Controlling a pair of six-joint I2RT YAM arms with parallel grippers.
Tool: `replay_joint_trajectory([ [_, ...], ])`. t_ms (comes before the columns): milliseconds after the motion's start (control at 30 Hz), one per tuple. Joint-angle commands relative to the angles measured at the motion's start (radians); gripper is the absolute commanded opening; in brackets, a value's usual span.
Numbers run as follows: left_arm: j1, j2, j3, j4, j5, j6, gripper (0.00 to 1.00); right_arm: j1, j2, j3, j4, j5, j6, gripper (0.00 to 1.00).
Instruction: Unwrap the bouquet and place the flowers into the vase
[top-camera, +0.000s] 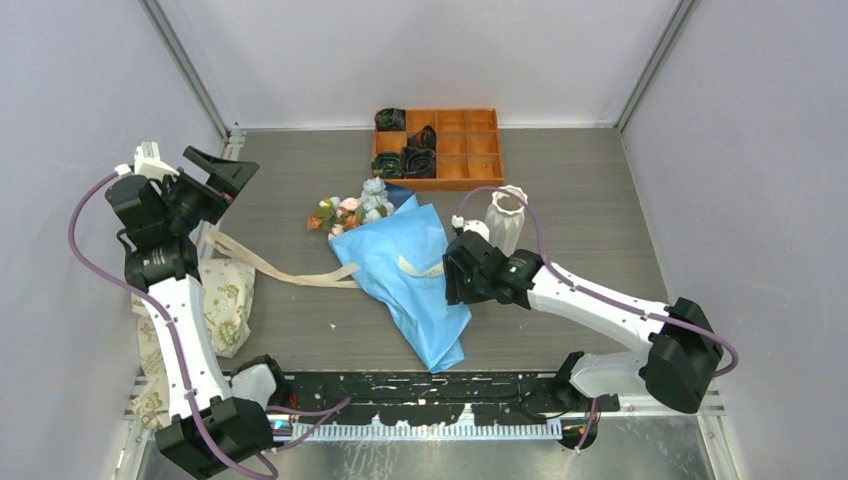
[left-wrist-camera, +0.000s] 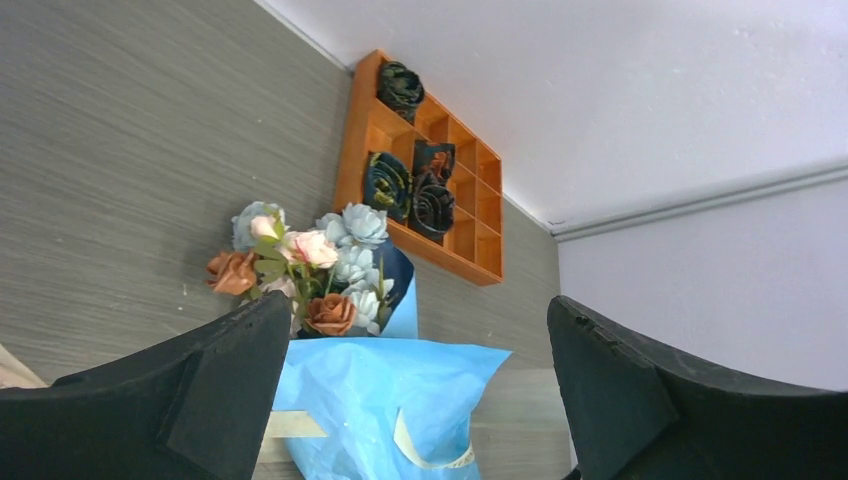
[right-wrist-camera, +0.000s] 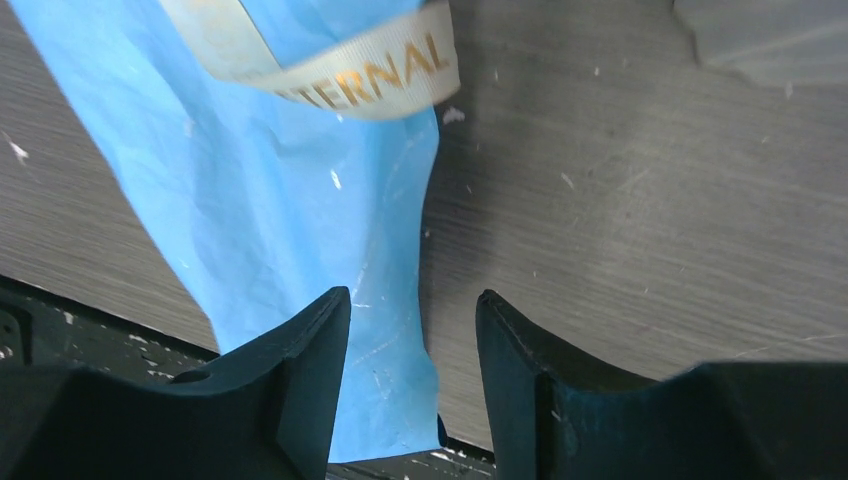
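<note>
Left gripper (left-wrist-camera: 420, 305) aloft, jaws wide apart

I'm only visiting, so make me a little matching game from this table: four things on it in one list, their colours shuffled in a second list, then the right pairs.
Things:
1. vase
2. compartment tray
3. wrapping paper
4. ribbon

Colours:
a. blue
b. beige
c. white
d. orange

Pairs: 1-c, 2-d, 3-a, 4-b
</note>
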Motion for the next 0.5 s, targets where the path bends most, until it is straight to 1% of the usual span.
replay_joint_trajectory([
  [0, -0.008, -0.018, 0.040, -0.013, 0.026, 0.025, 1.00, 0.006, -0.007, -0.049, 0.086, -0.040, 0.062, 0.55],
  [67, -0.008, -0.022, 0.040, -0.039, 0.025, 0.040, 1.00, 0.006, 0.001, -0.064, 0.106, -0.046, 0.063, 0.53],
  [100, -0.009, -0.025, 0.039, -0.050, 0.025, 0.047, 1.00, 0.005, 0.004, -0.072, 0.118, -0.055, 0.060, 0.50],
  [167, -0.008, -0.033, 0.042, -0.072, 0.023, 0.060, 1.00, 0.007, 0.005, -0.070, 0.140, -0.081, 0.048, 0.36],
  [233, -0.008, -0.038, 0.052, -0.102, 0.022, 0.077, 0.99, 0.009, 0.003, -0.057, 0.164, -0.108, 0.040, 0.14],
  [300, -0.007, -0.041, 0.072, -0.145, 0.019, 0.099, 0.99, 0.022, -0.001, -0.027, 0.188, -0.131, 0.032, 0.01],
  [400, -0.007, -0.048, 0.112, -0.218, 0.008, 0.134, 0.98, 0.087, 0.012, 0.056, 0.198, -0.149, -0.008, 0.01],
  [467, -0.008, -0.056, 0.147, -0.274, 0.001, 0.148, 0.97, 0.169, 0.052, 0.159, 0.155, -0.097, -0.060, 0.01],
])
